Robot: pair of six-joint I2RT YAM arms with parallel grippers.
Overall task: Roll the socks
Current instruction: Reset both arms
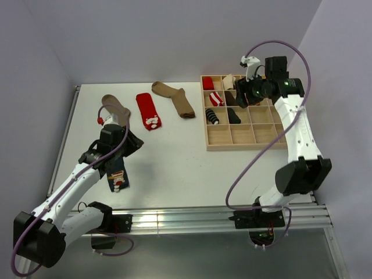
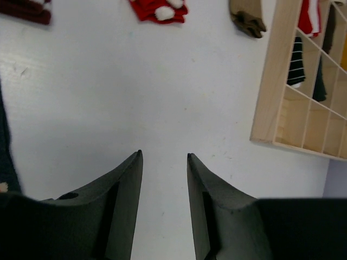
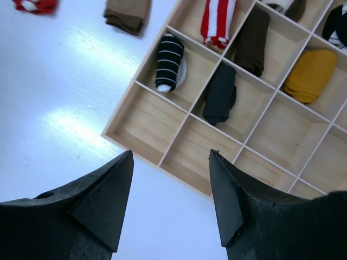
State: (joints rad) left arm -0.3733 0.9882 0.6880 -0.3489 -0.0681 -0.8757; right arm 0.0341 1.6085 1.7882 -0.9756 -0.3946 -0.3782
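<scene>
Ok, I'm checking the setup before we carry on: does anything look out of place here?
Nothing spilled or damaged. Four socks lie loose and unrolled on the table: a tan sock, red sock, brown sock and a navy sock partly hidden by the left arm. The rolled socks sit inside compartments of the wooden tray.

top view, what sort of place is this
Likely a robot lab test cell: a white table boxed in by bare walls, left arm and right arm bolted to a metal rail, a red sock and wooden compartment tray laid out.

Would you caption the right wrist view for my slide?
Open right hand poised above the wooden tray, striped sock and black sock stowed.
</scene>
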